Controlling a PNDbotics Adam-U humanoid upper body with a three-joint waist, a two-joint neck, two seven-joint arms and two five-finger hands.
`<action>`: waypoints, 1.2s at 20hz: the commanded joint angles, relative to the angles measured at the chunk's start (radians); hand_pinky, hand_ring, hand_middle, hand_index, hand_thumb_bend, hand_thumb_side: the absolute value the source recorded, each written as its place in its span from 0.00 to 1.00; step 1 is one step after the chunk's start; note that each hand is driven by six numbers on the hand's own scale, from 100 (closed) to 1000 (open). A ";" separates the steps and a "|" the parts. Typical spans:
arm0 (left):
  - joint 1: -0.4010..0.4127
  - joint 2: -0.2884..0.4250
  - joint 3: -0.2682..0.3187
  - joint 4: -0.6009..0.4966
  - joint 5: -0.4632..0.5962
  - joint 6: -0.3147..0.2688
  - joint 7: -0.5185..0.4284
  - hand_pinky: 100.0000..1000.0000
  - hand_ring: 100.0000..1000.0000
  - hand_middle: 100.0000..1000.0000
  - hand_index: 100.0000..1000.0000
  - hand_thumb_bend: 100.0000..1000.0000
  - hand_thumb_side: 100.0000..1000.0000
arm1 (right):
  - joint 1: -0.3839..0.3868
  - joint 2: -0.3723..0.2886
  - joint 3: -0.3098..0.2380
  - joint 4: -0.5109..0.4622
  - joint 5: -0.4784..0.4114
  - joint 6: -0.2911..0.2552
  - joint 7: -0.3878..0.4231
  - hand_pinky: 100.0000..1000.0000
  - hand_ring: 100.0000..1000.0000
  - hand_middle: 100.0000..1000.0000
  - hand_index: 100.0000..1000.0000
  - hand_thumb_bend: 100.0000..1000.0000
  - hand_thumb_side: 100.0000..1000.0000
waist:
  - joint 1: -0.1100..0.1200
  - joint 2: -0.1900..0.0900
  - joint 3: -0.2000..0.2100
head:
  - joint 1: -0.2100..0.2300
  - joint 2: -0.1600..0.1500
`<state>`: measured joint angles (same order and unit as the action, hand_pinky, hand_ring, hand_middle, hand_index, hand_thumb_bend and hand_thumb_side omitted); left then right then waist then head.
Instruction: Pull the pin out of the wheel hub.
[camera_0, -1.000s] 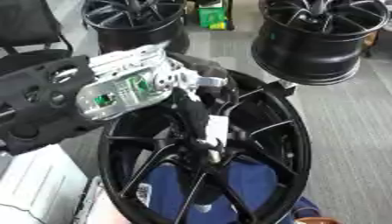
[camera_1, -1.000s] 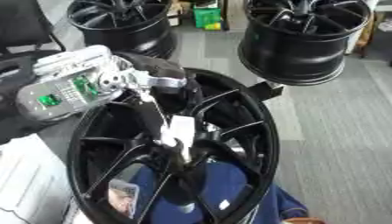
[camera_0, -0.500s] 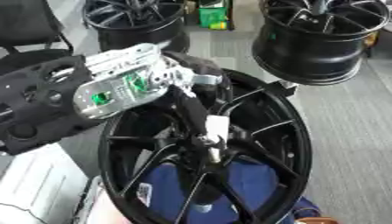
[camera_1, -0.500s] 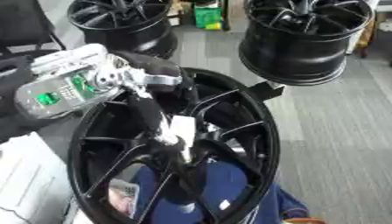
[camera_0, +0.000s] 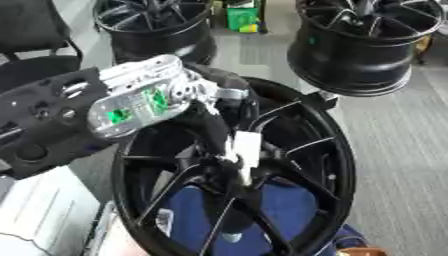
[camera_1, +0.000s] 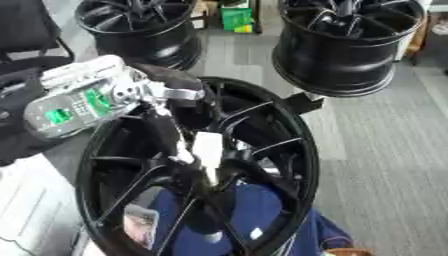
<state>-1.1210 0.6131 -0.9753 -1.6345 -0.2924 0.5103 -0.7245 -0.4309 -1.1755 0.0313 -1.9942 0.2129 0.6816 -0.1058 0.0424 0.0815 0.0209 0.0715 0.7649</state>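
Note:
A large black wheel (camera_0: 337, 165) stands tilted in front of me, its spokes meeting at the hub (camera_0: 229, 172). My left arm comes in from the left with a silver and green wrist module (camera_0: 140, 97). The black fingers of my left hand (camera_0: 214, 127) reach down onto the hub's middle. They are open beside a small white pin (camera_0: 246, 149), which stands upright over the hub; it also shows in the right eye view as the pin (camera_1: 207, 149). The pin's lower end is hidden among the spokes. My right hand shows in no view.
Two more black wheels stand behind, one at the back left (camera_0: 157, 27) and one at the back right (camera_0: 376, 47), with a green box (camera_0: 241, 17) between them. A black chair (camera_0: 35, 40) is at the left. Blue cloth (camera_0: 284, 207) lies under the wheel, a white surface (camera_0: 39, 215) at lower left, grey carpet (camera_0: 402, 150) to the right.

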 joint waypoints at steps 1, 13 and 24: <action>-0.011 0.005 0.020 0.005 0.000 0.174 -0.182 0.76 0.77 0.73 0.81 0.50 0.15 | -0.011 -0.026 -0.011 -0.006 0.000 0.001 -0.007 0.85 0.68 0.75 0.81 0.00 0.00 | -0.004 -0.009 -0.001 | 0.004 0.005; -0.002 -0.005 0.032 -0.009 0.013 0.191 -0.182 0.72 0.73 0.69 0.76 0.46 0.16 | -0.001 -0.022 -0.012 -0.006 0.003 0.010 -0.017 0.85 0.68 0.75 0.81 0.00 0.01 | -0.004 -0.007 -0.002 | 0.005 0.005; 0.010 -0.016 0.022 0.001 -0.007 0.211 -0.182 0.65 0.65 0.58 0.66 0.27 0.00 | -0.001 -0.021 -0.016 -0.006 -0.002 0.005 -0.026 0.85 0.68 0.75 0.81 0.00 0.00 | -0.006 -0.005 -0.001 | 0.009 0.005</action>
<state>-1.0992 0.5874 -0.9635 -1.6357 -0.2931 0.5224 -0.7124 -0.4215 -1.1750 0.0311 -1.9942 0.2113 0.6880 -0.1277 0.0420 0.0863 0.0198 0.0766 0.7649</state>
